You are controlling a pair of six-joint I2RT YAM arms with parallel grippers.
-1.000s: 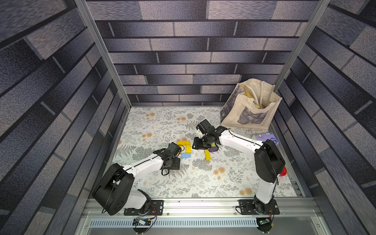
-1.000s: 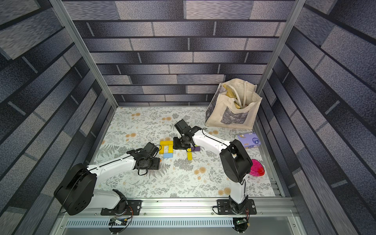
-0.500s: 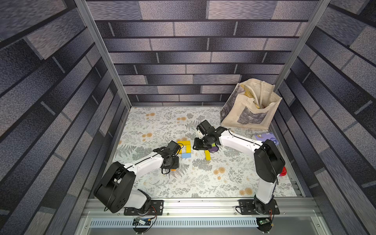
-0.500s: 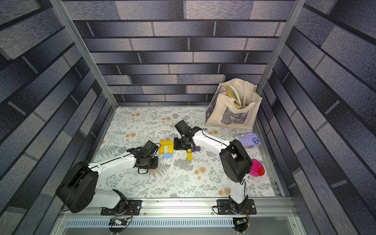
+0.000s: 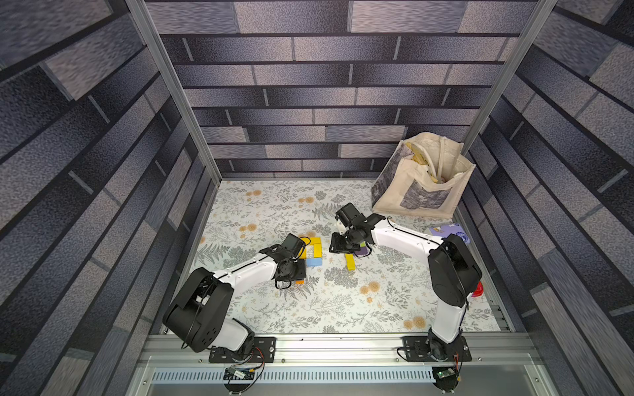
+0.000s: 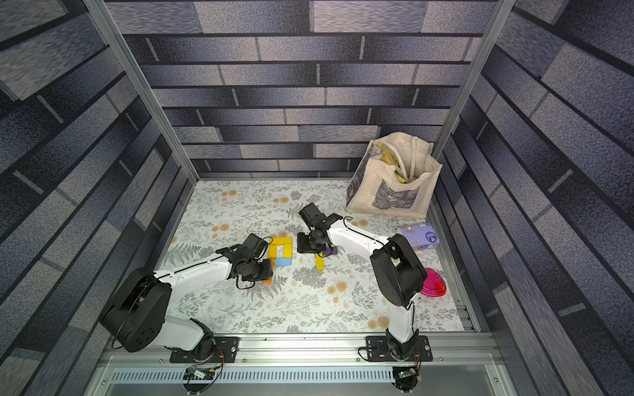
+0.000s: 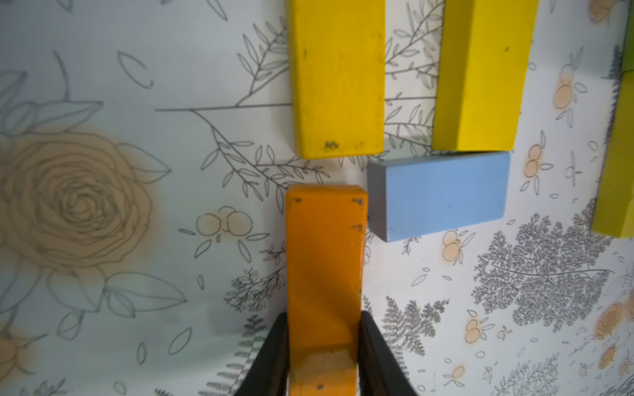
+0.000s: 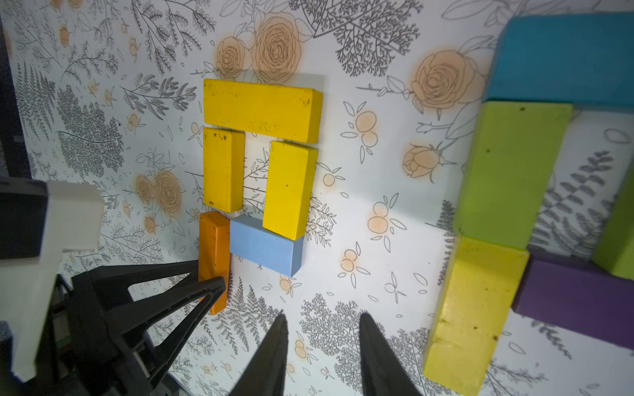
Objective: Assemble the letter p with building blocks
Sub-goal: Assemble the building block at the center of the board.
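Since the orange rectangular painted block (image 7: 324,247) is pinched across its two long sides close to one end, it is judged likely to pivot if nudged; a hold nearer its middle would be steadier. It is held by the left gripper (image 7: 324,319), whose black jaws are closed against it with no gap seen. The block is kept low over the floral-printed mat (image 7: 103,205), touching or just beside the light blue rectangular block (image 7: 439,195). It is in line with, but slightly apart from, one of two parallel yellow rectangular blocks (image 7: 338,79). Whether it rests on the mat cannot be told.

A crosswise yellow block (image 8: 260,109) is laid across the far ends of that pair, and the blue one is set against the near end of the other yellow block, so a loop is nearly formed. The orange piece is taken to be the stem.

All the blocks are judged rigid, light and smooth-painted, with chipped corners. Little squeeze should be needed, though slip on the paint is possible.

Farther right, the right gripper (image 8: 322,319) is seen empty, its jaws parted partway above bare mat. Beyond it a second cluster is set close together: a teal block (image 8: 562,58), a lime green block (image 8: 511,171), a yellow-green block (image 8: 473,308) and a purple block (image 8: 576,298).
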